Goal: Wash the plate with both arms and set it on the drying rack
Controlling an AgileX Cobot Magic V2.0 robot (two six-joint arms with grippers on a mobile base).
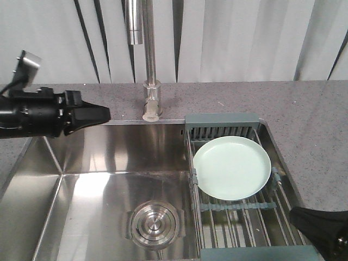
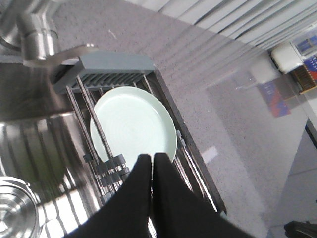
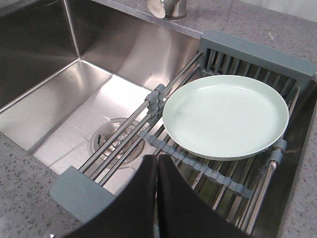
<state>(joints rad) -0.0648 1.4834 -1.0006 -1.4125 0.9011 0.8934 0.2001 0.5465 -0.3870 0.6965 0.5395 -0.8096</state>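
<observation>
Because the plate (image 1: 232, 167) lies flat on the rack (image 1: 235, 217) over the sink's (image 1: 98, 185) right side, either arm should approach its rim low and level. Both grippers, left (image 2: 151, 159) and right (image 3: 156, 159), hover clear of it, tips pressed together, holding nothing.

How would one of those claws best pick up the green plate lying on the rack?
Probably by the plate's raised rim, on the edge overhanging the drying rack's crossbar toward the right gripper. It lies flat, face up, so only the rim offers something thin to pinch.
</observation>
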